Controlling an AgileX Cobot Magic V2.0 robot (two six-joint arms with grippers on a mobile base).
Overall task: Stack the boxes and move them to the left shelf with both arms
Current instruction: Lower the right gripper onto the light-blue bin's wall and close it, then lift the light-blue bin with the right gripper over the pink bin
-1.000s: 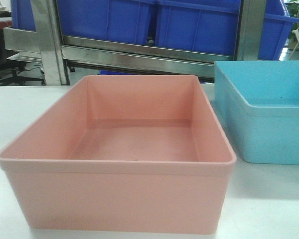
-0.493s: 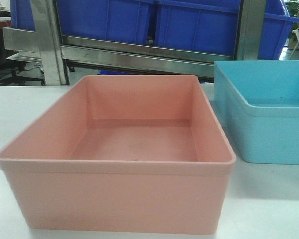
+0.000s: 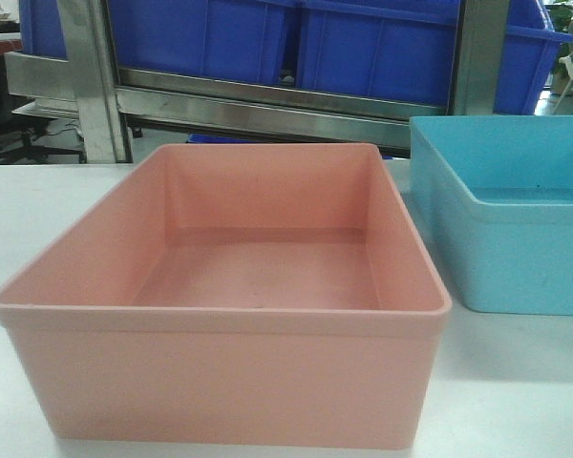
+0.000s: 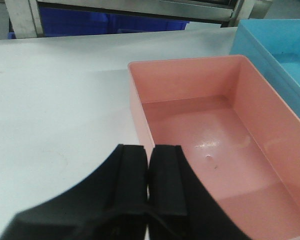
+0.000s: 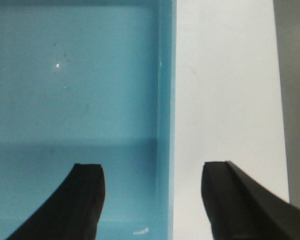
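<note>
The salmon pink box [image 3: 258, 267] stands on the white table, with the light blue box [image 3: 516, 258] close on its right. No gripper shows in the front view. In the left wrist view my left gripper [image 4: 149, 150] is shut and empty above the table, near the left wall of the pink box [image 4: 215, 135]. In the right wrist view my right gripper [image 5: 153, 169] is open and straddles the right wall of the blue box [image 5: 65, 100], with one finger inside the tub and the other over the table. The left shelf is out of view.
A stainless-steel rack [image 3: 267, 110] with dark blue bins [image 3: 382, 48] stands behind the white table [image 3: 516, 382]. White tabletop [image 4: 55, 90] stretches left of the pink box, and a strip of it [image 5: 220, 75] runs right of the blue box to the table edge.
The pink box's near-left corner is in essentially the same place. The blue box has not moved.
</note>
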